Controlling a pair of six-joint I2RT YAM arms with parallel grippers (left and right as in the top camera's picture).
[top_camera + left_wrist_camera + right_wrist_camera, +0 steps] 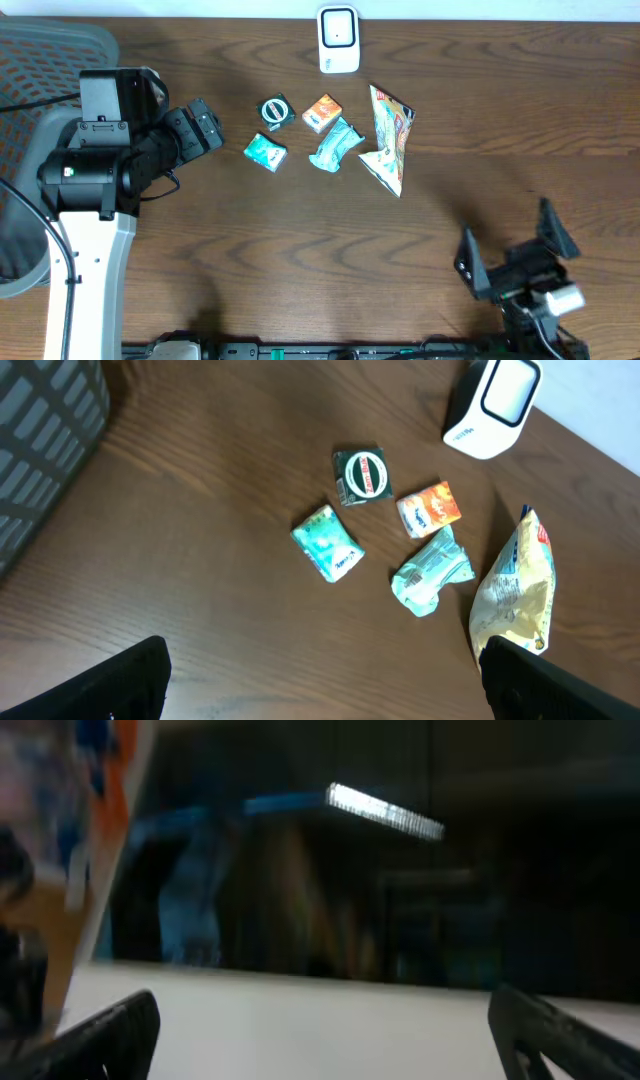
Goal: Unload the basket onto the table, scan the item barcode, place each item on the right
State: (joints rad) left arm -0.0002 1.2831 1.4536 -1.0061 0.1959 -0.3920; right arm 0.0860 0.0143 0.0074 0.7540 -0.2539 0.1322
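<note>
We see 5 items on the brown wooden tabletop (300, 250) just below the white scanner (339, 40): chip bag (388, 140), blue wrapper (336, 146), orange packet (322, 112), teal packet (265, 152), green packet (275, 110). The left claw (205, 125), left of the scanner, and the right claw (510, 250), well below-right of it, both gape wide and hold nothing.

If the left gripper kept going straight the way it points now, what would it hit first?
Probably the teal packet, almost centred ahead of the open left gripper in the wrist view. The round dark green item lies just beyond. Height is unclear, so it might pass above.
</note>
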